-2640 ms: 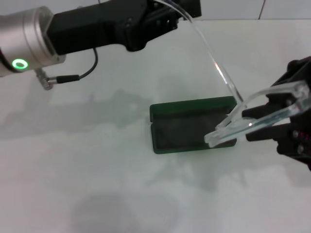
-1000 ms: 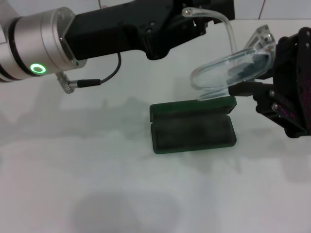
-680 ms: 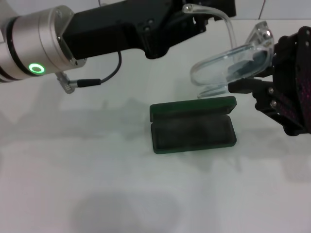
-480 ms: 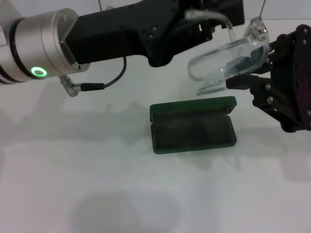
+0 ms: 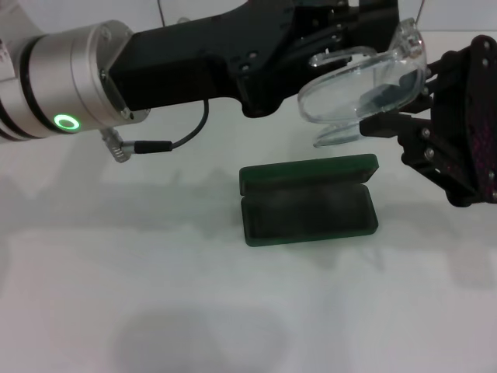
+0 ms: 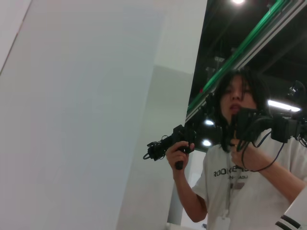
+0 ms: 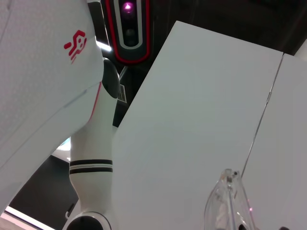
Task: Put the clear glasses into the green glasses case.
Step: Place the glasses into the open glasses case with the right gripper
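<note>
Since half a second ago my left gripper has pushed farther right, its black body now behind the curved clear arm of the glasses. Whether its fingers are closed I cannot tell. My right gripper has its fingers closed on the transparent wraparound lens, holding it in the air above the far right end of the case. That dark green rounded box lies open on the white surface, grey lining up.
</note>
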